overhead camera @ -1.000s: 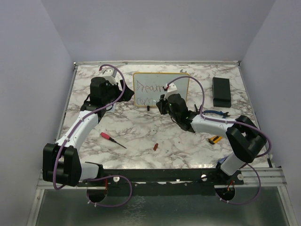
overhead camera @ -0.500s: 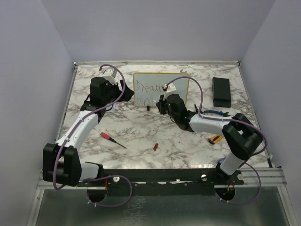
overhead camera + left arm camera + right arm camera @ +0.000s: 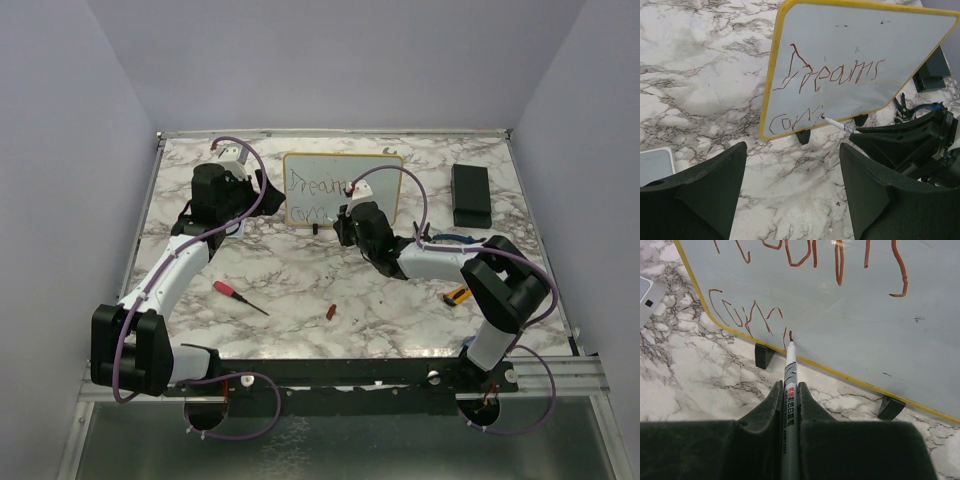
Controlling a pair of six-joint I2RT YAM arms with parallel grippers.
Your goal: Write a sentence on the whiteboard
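— Where on the table (image 3: 290, 285) to look for the board (image 3: 320, 163)?
— At the far middle, upright on black feet.
— And the tools?
— The right gripper (image 3: 789, 386): clamped on the marker (image 3: 789, 367), tip touching the lower line. The left gripper (image 3: 792, 150): jaws apart, empty, just left of the board.
— How to do the sentence (image 3: 835, 75) well from here?
— Press lightly, otherwise risk of tipping the board. Move rightward in small strokes, complete "come", save room for the last word.

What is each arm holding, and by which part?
Right jaws clamp the marker by its barrel, tip at the whiteboard. Left jaws stand open, holding nothing.
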